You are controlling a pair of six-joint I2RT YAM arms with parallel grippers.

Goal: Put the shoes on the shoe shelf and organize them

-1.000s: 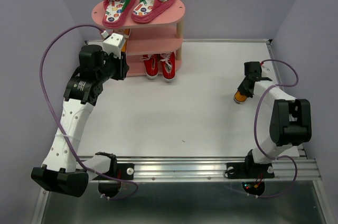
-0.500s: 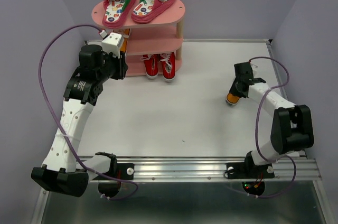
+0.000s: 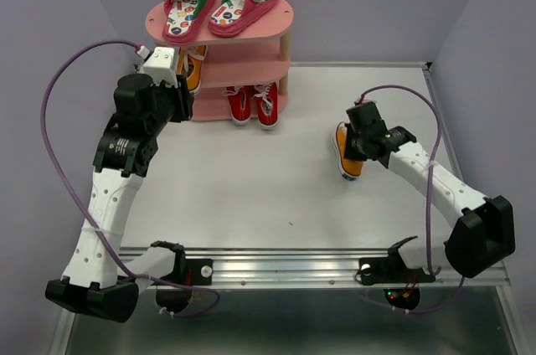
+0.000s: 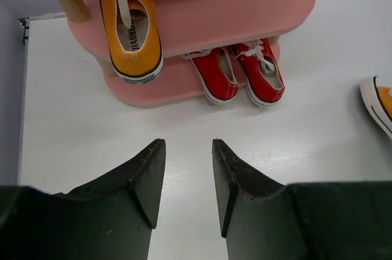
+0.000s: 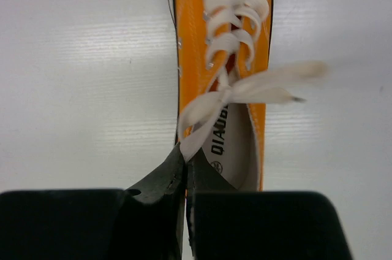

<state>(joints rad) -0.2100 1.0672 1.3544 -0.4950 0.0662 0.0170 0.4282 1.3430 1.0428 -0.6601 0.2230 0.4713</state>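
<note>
white bench (image 3: pixel 251 179) has one orange sneaker (image 3: pixel 347 154) held above it, well right of the pink shoe shelf (image 3: pixel 283 20), its collar pinched by the tightly closed right end effector (image 5: pixel 185 157), while the left end effector (image 4: pixel 188 147) hangs spread, facing that shoe shelf.

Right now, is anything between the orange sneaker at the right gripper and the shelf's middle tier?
Nothing visible lies on the table between the orange sneaker and the shoe shelf's middle tier, whose right half is bare. The left gripper sits before the shelf's left front, beside the direct path.
</note>
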